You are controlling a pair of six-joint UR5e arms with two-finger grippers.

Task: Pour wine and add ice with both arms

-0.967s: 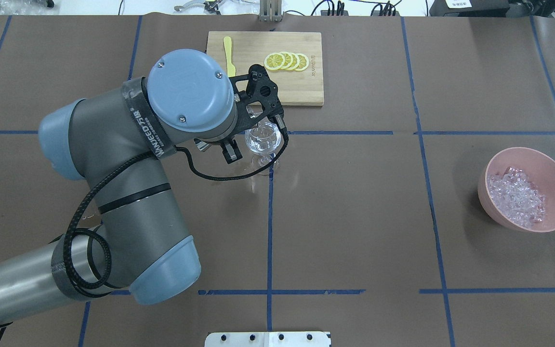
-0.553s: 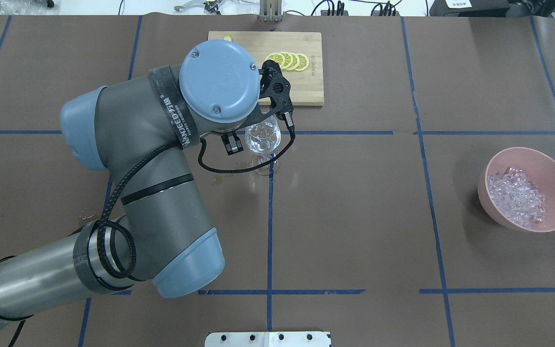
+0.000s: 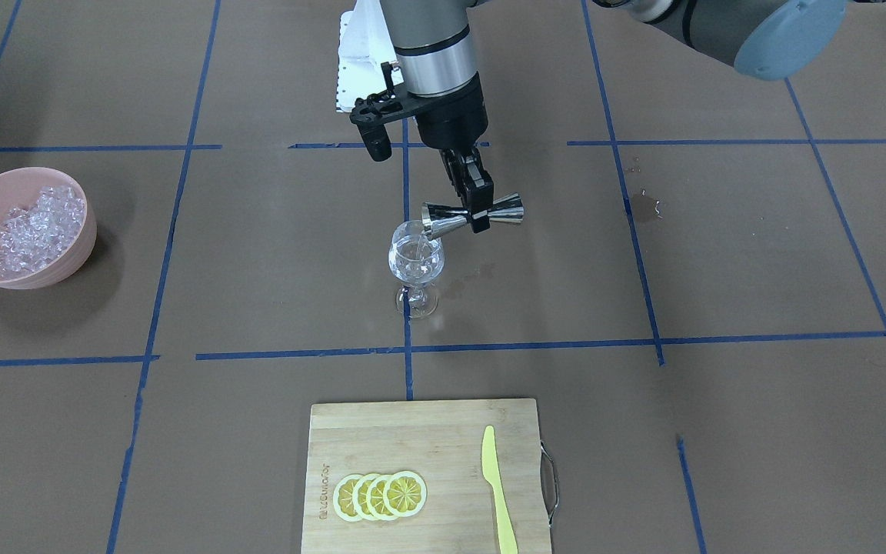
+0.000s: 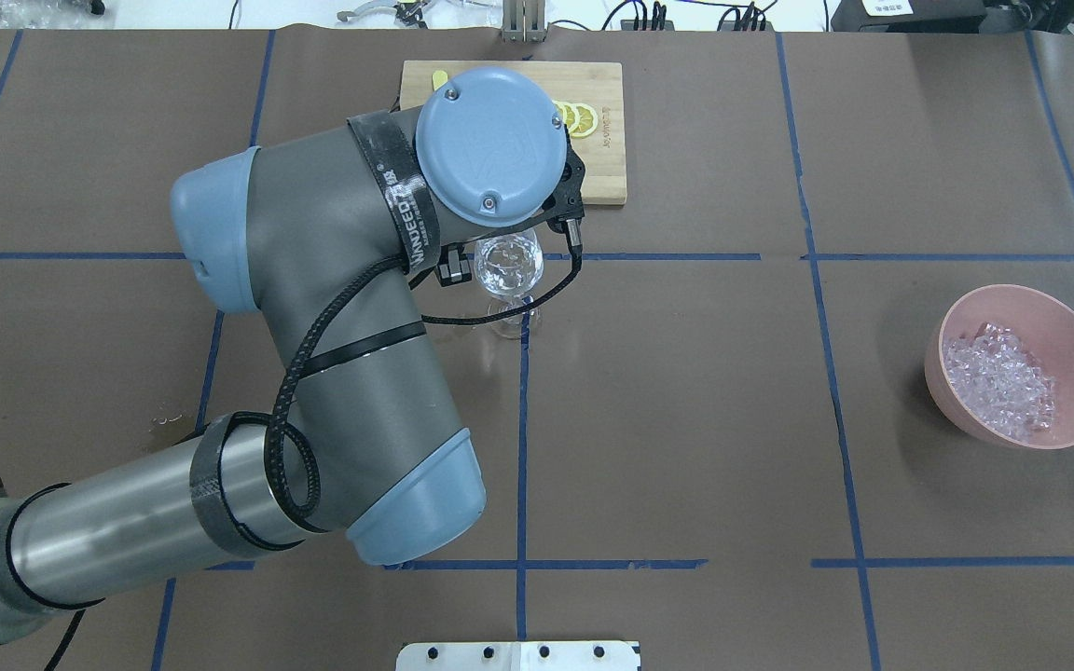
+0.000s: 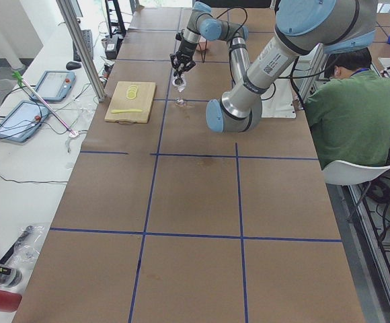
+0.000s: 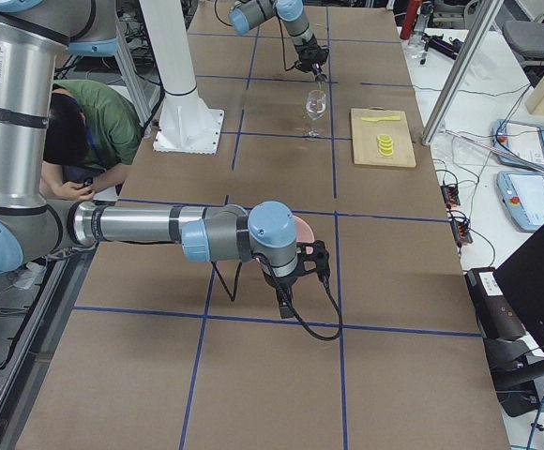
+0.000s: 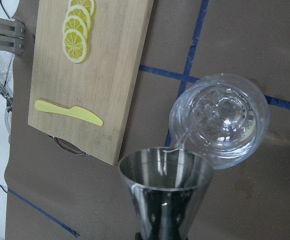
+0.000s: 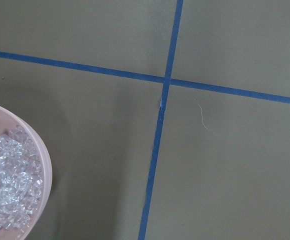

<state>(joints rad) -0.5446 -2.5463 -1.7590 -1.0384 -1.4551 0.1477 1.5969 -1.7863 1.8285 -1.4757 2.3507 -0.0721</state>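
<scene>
My left gripper (image 3: 478,201) is shut on a steel jigger (image 3: 474,215), tipped on its side over the wine glass (image 3: 416,261). A thin clear stream runs from the jigger (image 7: 165,190) into the glass bowl (image 7: 220,117), which holds clear liquid. In the overhead view the wrist hides the gripper behind the glass (image 4: 509,264). The ice (image 3: 31,227) is heaped in a pink bowl (image 4: 1073,326) at the table's right end. My right gripper (image 6: 286,292) hangs beside that bowl; I cannot tell if it is open. Its wrist view shows ice (image 8: 5,185) but no fingers.
A wooden cutting board (image 3: 420,446) with lemon slices (image 3: 380,495) and a yellow knife (image 3: 497,485) lies beyond the glass. Wet spots (image 3: 643,204) mark the paper. The white pedestal base (image 3: 354,61) is at the robot's side. A person (image 5: 356,108) sits behind the robot.
My left arm has swung right and forward, its wrist turning over the glass and now covering most of the lemon slices. The glass and the bowl have not moved.
</scene>
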